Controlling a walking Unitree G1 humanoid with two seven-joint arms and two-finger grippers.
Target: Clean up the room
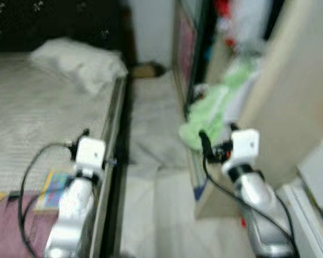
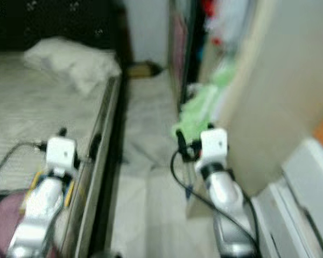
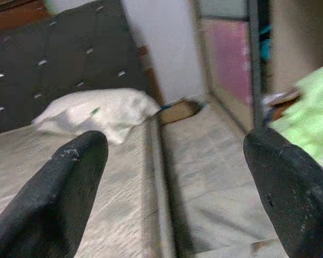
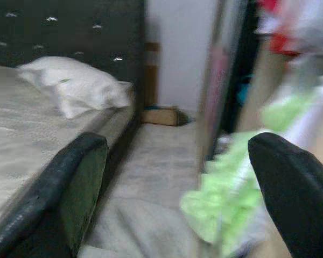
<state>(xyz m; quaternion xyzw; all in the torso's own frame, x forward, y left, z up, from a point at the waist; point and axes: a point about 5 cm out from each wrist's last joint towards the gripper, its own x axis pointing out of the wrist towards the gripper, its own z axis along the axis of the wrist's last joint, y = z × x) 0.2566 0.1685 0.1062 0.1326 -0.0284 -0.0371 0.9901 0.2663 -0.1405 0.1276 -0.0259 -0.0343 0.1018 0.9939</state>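
we stand in a narrow aisle between a bed (image 1: 37, 107) on our left and an open wardrobe (image 1: 196, 59) on our right, and the head views are blurred. our left pincer (image 3: 167, 177) is held out over the bed's edge, its two black fingers (image 3: 59, 193) spread wide with nothing between them. our right pincer (image 4: 188, 193) is raised in the aisle just beside the wardrobe, also released, fingers wide apart and holding nothing.

a light green garment (image 1: 204, 115) spills out of the wardrobe's lower part and hangs over its edge toward the floor, close ahead of the right pincer but not touching it. above it in the wardrobe are red and white things, too blurred to name.

on the bed a white pillow (image 1: 78, 64) lies rumpled near the dark tufted headboard (image 3: 54, 64). nearer to us, on the mattress beside our left arm, a colourful flat item that looks like a book (image 1: 54, 188) rests next to a purplish cloth (image 1: 11, 226).

a pale sheet or rug (image 1: 153, 129) covers the aisle floor, creased near our feet. at the far end of the aisle, against the white wall, sits a small brown cardboard box (image 4: 160, 115).
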